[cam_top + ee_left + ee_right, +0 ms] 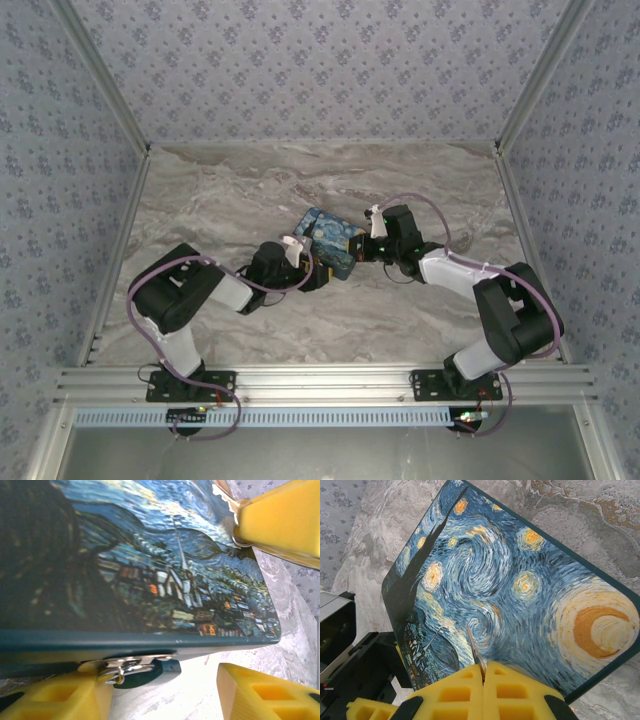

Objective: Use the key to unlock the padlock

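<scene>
The small teal padlock (150, 674) hangs from a silver hasp (127, 664) on the front edge of the Starry-Night-painted box (150, 565). My left gripper (160, 696) is open around it. Its left yellow finger (55, 700) touches the hasp and shackle, while the right finger (265, 692) stands clear of the lock. My right gripper (484, 672) is shut on the key (475, 647), whose thin blade sticks out over the box lid (520, 580). From above, the left gripper (318, 272) and right gripper (368, 248) flank the box (328, 238).
The box lies mid-table on the marble top (250, 190). Patterned walls enclose three sides, with metal rails (320, 380) at the near edge. The right gripper's yellow fingers (280, 520) hover over the box's right side, and the left gripper's black body (360, 665) sits beside the box.
</scene>
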Robot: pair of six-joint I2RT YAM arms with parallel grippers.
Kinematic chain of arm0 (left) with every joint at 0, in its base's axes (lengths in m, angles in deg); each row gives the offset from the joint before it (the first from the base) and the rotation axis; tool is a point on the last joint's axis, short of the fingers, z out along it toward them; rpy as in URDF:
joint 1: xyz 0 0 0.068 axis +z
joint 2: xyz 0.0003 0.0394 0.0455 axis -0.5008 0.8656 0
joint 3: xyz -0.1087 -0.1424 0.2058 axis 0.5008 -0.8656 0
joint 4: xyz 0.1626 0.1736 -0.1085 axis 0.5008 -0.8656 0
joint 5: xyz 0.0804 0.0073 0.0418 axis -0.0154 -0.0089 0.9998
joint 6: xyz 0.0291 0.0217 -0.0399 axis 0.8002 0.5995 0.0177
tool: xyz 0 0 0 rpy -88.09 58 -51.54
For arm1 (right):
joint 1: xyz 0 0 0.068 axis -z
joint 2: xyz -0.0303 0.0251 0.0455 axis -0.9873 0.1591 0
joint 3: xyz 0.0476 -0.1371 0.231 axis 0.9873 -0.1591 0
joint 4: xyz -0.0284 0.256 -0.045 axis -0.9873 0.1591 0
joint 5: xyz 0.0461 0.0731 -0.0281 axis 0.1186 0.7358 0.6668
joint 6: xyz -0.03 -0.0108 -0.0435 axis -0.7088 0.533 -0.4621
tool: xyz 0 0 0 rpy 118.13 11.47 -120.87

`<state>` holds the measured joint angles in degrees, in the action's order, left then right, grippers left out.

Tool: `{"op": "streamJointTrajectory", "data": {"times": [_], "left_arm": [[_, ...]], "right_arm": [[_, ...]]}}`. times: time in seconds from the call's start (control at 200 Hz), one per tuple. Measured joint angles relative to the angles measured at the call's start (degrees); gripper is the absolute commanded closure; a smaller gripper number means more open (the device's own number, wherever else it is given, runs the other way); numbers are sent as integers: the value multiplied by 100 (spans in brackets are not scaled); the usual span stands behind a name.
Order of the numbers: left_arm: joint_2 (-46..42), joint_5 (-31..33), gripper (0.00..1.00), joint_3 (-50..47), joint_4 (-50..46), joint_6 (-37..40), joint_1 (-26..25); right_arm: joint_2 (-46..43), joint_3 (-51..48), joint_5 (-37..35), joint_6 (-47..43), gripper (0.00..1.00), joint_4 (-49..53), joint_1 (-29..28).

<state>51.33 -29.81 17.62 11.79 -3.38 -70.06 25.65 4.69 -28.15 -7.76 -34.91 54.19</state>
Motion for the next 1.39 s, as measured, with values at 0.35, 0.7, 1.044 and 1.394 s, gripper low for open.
{"op": "streamJointTrajectory", "data": {"times": [0.35,0.7,1.044,1.394], "left_arm": [[76,363,53,17,55,-404,-59],[195,640,58,39,216,-846,-105],[260,791,68,81,221,-1032,-105],[258,837,70,81,190,-1093,-116]], "right_arm": [[0,17,-39,-2,100,24,-26],[0,24,-105,0,100,26,-50],[0,26,-125,-7,100,24,-66],[-125,24,-170,-256,100,203,-105]]}}
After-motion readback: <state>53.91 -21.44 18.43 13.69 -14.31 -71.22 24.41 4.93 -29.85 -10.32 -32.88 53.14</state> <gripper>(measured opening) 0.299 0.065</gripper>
